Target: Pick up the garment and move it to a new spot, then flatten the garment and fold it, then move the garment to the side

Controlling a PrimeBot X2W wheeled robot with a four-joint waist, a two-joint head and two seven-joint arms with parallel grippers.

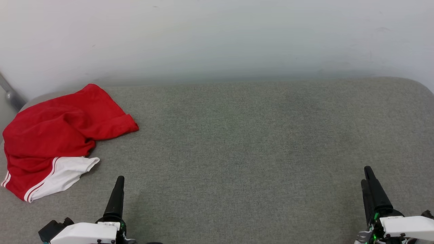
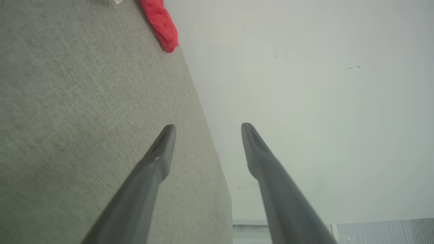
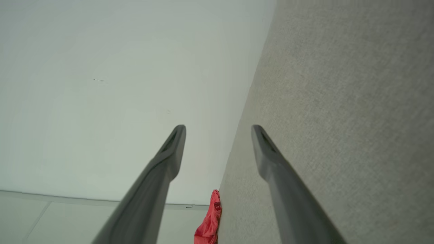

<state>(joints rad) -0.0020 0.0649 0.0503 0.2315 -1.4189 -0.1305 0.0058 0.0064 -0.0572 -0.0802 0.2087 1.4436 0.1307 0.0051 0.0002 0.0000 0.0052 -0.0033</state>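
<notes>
Parted fingers (image 1: pixel 116 198), grey fabric surface (image 1: pixel 237 152), pale wall (image 1: pixel 217 34)

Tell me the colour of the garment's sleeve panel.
Sleeve panel: white with red stripe trim; best in head view.

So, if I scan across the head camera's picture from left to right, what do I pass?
Crumpled red and white garment → left pincer → a wide stretch of grey fabric surface → right pincer.
</notes>
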